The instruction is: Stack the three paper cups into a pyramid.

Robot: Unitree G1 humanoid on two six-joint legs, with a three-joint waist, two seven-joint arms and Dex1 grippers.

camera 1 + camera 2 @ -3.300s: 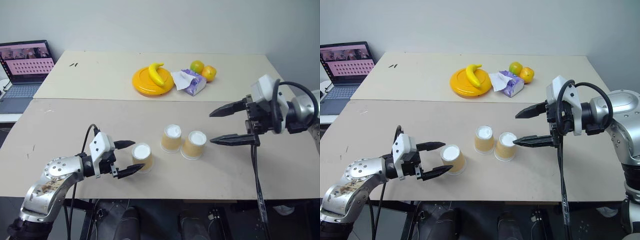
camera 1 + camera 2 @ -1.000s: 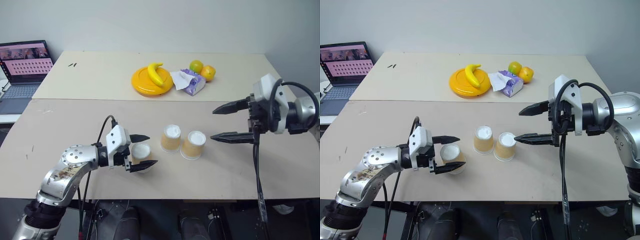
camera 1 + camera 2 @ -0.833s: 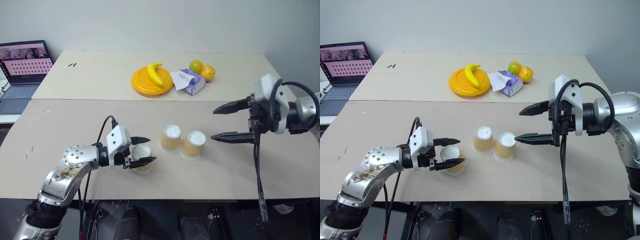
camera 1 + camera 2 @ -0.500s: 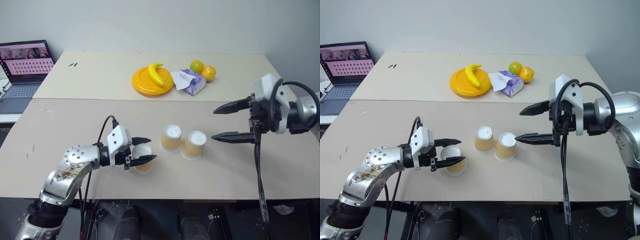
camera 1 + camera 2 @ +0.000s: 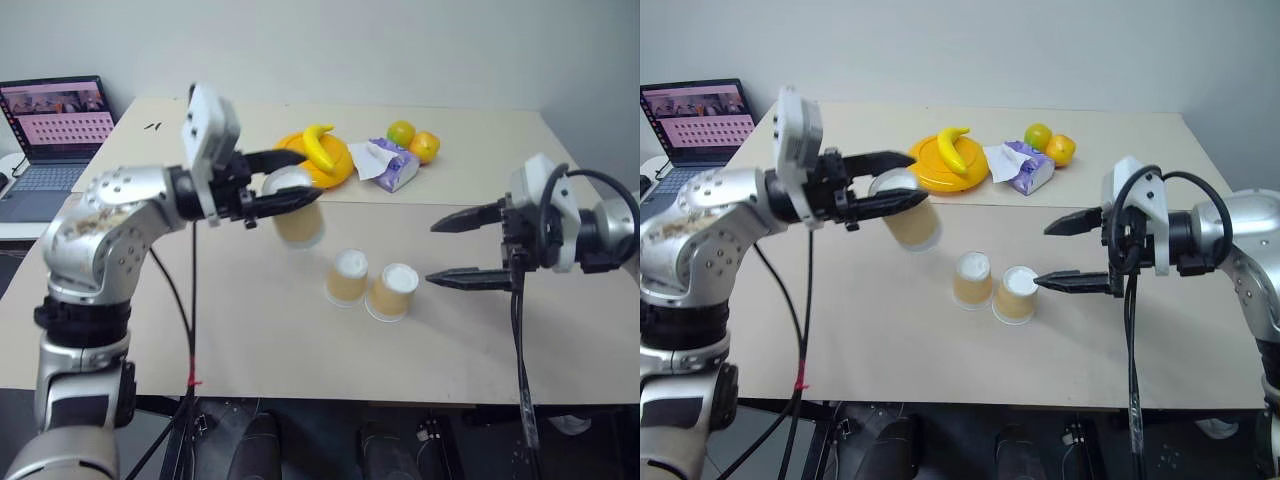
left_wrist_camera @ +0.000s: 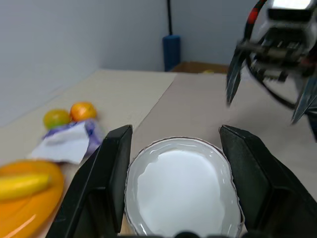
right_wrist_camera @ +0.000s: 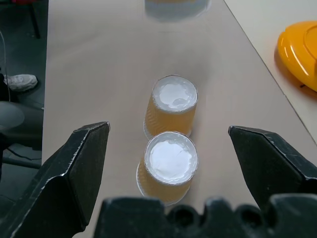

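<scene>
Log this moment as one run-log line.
left gripper: shut on third paper cup, held above table | right gripper: open, beside two inverted cups | pyramid: not yet built

The left gripper (image 5: 288, 183), which stood open around the third paper cup (image 5: 297, 214) on the near table (image 5: 250, 330) a second ago, has clamped onto it and lifted it high above the surface, up beside the yellow plate (image 5: 340, 168)

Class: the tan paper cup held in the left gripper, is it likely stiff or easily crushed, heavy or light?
The tan paper cup probably crushes easily, though its base looks round between the left gripper fingers. Likely light: it looks like thin paper.
</scene>
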